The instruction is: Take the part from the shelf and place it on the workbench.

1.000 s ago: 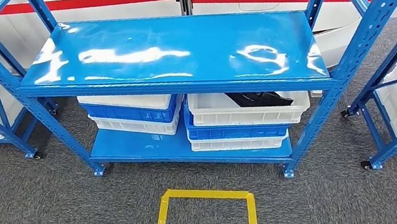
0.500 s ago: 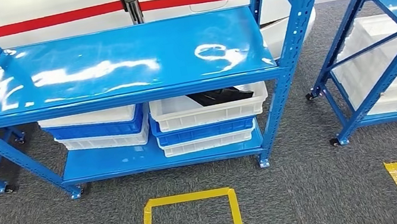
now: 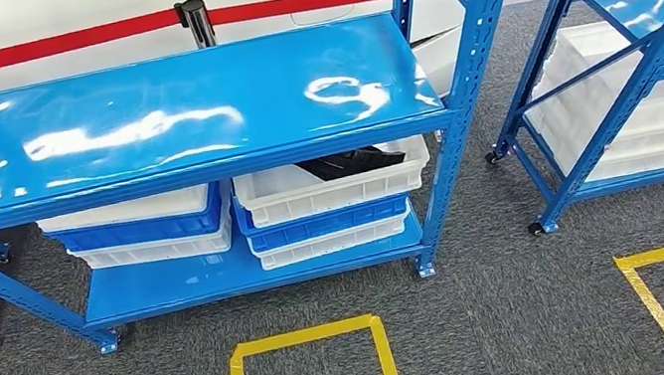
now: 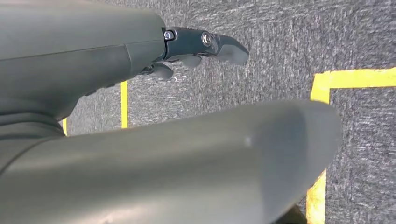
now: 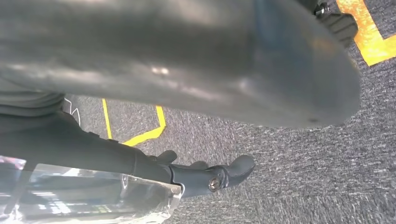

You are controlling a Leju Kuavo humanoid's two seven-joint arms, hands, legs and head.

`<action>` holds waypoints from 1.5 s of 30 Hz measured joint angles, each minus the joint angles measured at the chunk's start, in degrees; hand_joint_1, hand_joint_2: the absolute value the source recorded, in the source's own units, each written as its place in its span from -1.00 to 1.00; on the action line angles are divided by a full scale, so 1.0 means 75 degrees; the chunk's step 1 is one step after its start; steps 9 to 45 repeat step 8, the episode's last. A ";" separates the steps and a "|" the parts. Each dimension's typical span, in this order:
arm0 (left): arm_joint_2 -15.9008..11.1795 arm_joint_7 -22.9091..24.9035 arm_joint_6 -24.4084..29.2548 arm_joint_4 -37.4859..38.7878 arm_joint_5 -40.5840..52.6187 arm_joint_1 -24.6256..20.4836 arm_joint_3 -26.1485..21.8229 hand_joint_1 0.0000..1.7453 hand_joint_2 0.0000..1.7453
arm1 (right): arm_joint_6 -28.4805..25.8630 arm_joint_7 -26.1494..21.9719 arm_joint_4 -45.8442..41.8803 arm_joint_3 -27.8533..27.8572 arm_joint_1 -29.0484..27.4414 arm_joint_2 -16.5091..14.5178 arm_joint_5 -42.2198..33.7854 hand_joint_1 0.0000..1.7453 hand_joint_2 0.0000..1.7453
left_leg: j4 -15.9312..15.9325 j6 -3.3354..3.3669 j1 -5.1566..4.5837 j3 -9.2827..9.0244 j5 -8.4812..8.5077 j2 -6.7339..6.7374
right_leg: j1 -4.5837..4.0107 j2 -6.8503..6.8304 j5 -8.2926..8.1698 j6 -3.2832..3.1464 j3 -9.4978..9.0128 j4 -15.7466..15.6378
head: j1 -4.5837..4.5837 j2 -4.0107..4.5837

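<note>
1. since the earlier frames the whole head view has slid sideways: the camera has turned, so the blue shelf (image 3: 177,121) now sits further left in the picture and a second rack (image 3: 628,50) has come more fully into view on the right; nothing on the shelves has itself shifted.
2. dark part (image 3: 349,162) lies in the top white bin (image 3: 333,185) of the right-hand stack on the lower level, tucked just under the shiny upper board, with a blue bin (image 3: 323,222) and another white one beneath it.
3. left hand (image 4: 196,49) hangs at the robot's side over grey carpet (image 4: 289,42) and yellow floor tape (image 4: 327,84); its fingers are spread loosely and carry nothing.
4. right hand (image 5: 205,175) likewise hangs low above the carpet, fingers relaxed and apart, holding nothing.
5. progress, as judged from these views: the task has barely begun. the robot faces the shelf from behind a taped yellow square (image 3: 307,373), but neither arm is raised toward the bin.
6. left to do: close in on the shelf, reach under the upper board into the white bin, grasp the part, lift it clear, then turn and carry it to the workbench.
</note>
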State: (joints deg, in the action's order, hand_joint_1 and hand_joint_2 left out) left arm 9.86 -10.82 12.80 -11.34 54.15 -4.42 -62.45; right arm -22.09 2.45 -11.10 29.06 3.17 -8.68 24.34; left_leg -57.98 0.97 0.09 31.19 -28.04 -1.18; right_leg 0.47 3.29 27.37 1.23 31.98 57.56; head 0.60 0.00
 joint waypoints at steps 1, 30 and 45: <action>0.0000 0.0003 -0.0004 0.0000 0.0002 -0.0001 0.0000 -1.00 -1.00 | -0.0010 0.0021 0.0000 -0.0004 0.0000 0.0001 0.0034 -1.00 -1.00 | -0.0002 0.0013 -0.0009 0.0001 0.0005 0.0000 | 0.0008 0.0001 -0.0006 0.0010 -0.0007 -0.0005 | 0.0001 0.0000; 0.0000 0.0016 -0.0032 0.0000 0.0096 -0.0006 0.0000 -1.00 -1.00 | -0.0074 0.0131 0.0000 -0.0044 -0.0001 0.0015 0.0190 -1.00 -1.00 | -0.0009 0.0048 -0.0037 0.0020 0.0025 0.0000 | 0.0036 0.0002 -0.0036 0.0054 -0.0055 -0.0024 | -0.0002 0.0000; 0.0000 0.0016 -0.0032 0.0000 0.0096 -0.0006 0.0000 -1.00 -1.00 | -0.0074 0.0131 0.0000 -0.0044 -0.0001 0.0015 0.0190 -1.00 -1.00 | -0.0009 0.0048 -0.0037 0.0020 0.0025 0.0000 | 0.0036 0.0002 -0.0036 0.0054 -0.0055 -0.0024 | -0.0002 0.0000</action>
